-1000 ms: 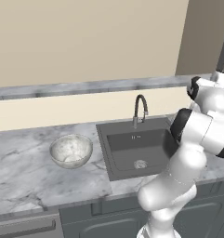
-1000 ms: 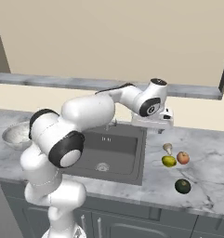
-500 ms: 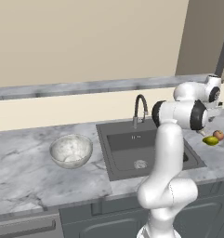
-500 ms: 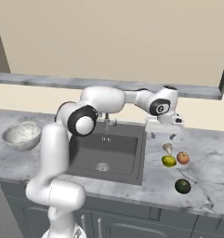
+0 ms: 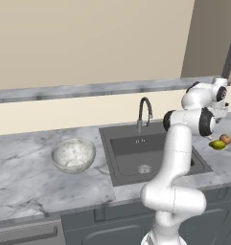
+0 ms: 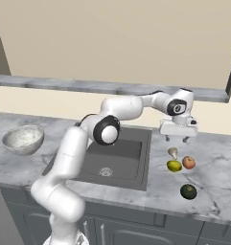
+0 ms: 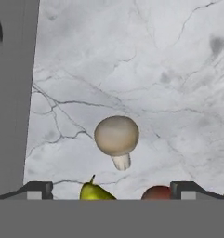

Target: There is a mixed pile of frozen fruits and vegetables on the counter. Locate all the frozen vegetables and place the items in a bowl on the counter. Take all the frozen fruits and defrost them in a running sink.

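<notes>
Hand view: mushroom (image 7: 116, 139) lay on counter (image 7: 132, 56) right of sink (image 7: 11, 93), beside the fruits. Gripper (image 7: 111, 189) hovered above, jaws spread wide. Probably light, rigid, dry; pinch the cap's sides.

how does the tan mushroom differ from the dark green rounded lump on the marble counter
The tan mushroom is pale with a cap and short stem; the dark green rounded lump is near-black and stemless. The mushroom lies under the open gripper, beside the fruits; the lump sits apart, nearer the counter's front edge. The lump looks larger. Both rest on the counter.
</notes>
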{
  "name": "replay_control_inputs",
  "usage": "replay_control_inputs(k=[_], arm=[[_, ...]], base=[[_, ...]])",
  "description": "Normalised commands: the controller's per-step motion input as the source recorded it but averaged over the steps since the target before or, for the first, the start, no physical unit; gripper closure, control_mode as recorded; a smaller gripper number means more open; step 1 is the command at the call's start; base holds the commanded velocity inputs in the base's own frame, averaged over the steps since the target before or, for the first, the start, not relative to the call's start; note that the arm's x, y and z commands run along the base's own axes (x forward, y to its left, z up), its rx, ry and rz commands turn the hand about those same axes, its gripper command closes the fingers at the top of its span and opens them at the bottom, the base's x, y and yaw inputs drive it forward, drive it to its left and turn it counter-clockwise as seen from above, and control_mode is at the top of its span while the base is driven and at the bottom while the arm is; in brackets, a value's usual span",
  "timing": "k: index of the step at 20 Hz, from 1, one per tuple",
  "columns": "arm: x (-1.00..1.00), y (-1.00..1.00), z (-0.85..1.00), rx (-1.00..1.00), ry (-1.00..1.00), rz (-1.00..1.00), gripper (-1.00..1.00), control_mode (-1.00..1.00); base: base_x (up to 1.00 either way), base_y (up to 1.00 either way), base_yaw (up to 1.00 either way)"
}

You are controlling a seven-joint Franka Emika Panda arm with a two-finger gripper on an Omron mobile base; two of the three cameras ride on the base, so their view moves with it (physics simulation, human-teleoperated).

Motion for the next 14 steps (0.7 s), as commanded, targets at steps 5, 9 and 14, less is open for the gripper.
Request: replay_control_inputs(k=[5, 9, 14], arm=[[0.17, 0.0, -0.42, -0.06, 0.0, 0.06, -1.0, -1.0], [0.1, 0.16, -0.5, -0.15, -0.02, 0.05, -1.0, -1.0], [-0.15, 0.12, -0.39, -0.09, -0.02, 0.01, -1.0, -1.0]], base=[[0.0, 0.0, 0.0], [0.0, 0.0, 0.0], [0.0, 0.0, 0.0]])
